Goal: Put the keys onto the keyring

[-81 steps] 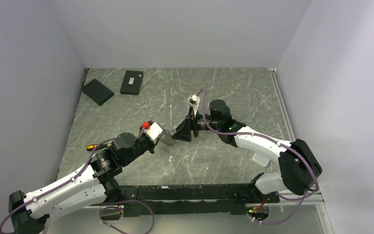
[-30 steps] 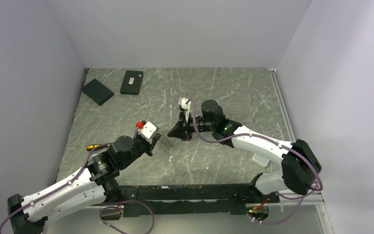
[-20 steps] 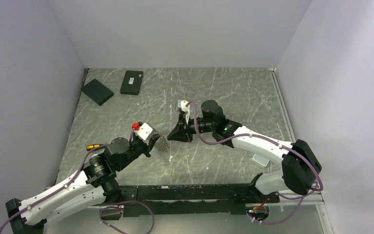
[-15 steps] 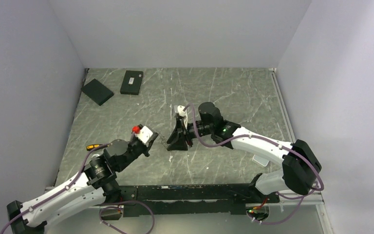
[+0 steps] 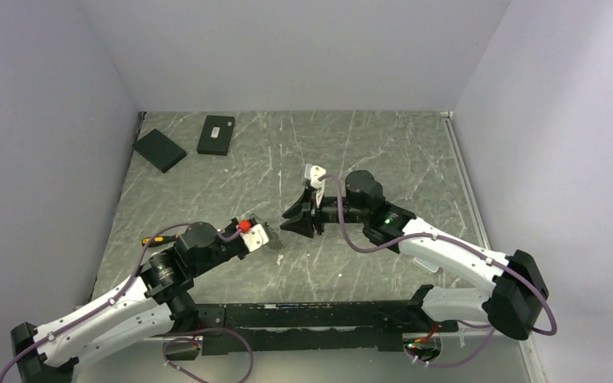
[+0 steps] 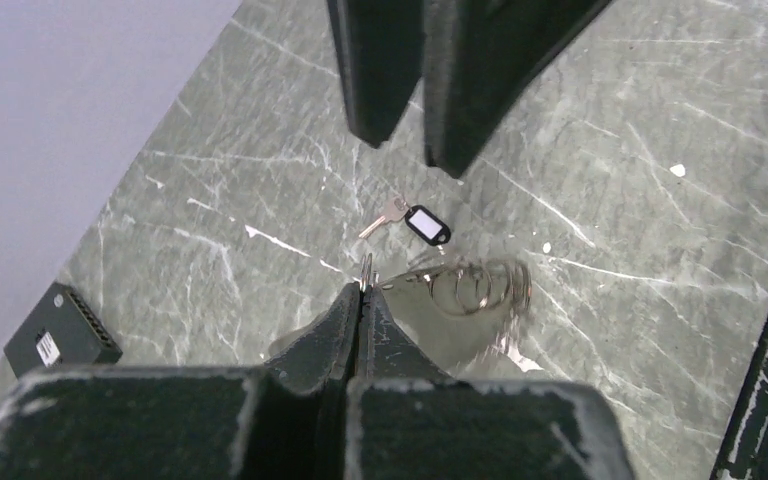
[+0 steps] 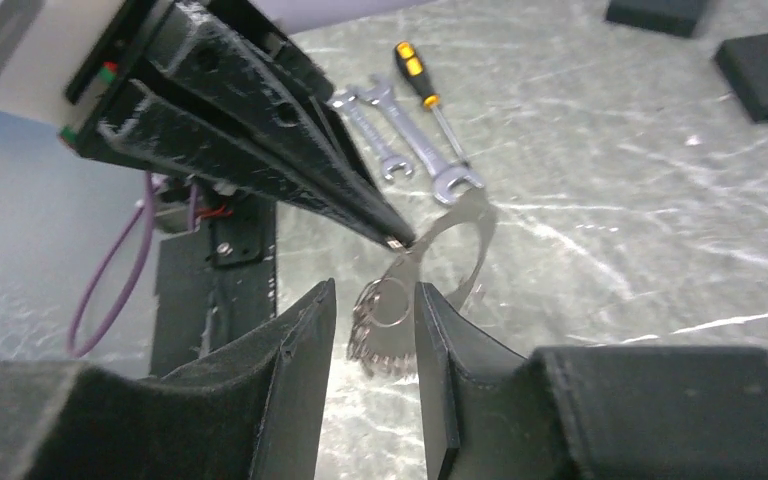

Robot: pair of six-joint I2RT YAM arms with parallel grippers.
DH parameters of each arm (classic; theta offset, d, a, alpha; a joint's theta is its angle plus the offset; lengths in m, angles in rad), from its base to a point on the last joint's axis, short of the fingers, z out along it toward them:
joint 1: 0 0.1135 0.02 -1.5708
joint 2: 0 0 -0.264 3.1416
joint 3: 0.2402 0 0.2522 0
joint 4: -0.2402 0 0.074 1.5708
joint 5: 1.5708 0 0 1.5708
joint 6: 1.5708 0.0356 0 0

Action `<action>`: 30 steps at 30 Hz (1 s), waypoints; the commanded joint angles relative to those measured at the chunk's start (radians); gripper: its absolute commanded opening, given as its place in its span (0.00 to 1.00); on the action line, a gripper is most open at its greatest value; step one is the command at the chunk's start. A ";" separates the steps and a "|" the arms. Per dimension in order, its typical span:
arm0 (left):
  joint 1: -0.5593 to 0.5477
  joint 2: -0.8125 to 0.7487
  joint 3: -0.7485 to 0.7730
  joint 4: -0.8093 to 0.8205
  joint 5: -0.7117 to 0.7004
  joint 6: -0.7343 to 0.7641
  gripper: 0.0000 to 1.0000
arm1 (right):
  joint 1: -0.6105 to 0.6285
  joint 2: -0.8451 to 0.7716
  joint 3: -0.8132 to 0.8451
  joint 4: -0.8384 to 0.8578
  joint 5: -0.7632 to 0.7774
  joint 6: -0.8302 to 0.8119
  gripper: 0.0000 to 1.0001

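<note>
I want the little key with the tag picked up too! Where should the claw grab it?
Probably the black tag, not the key: the key lies flat on the table, while the tag looks chunkier. Come straight down from above, pinching its long sides.

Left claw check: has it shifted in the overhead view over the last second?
Yes. The left claw, pinching the thin wire keyring, has slid toward the near edge, away from the black rectangular box.
</note>
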 commanded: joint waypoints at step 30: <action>0.003 0.106 0.172 -0.039 0.213 0.020 0.00 | 0.092 -0.020 -0.154 0.270 0.117 -0.237 0.18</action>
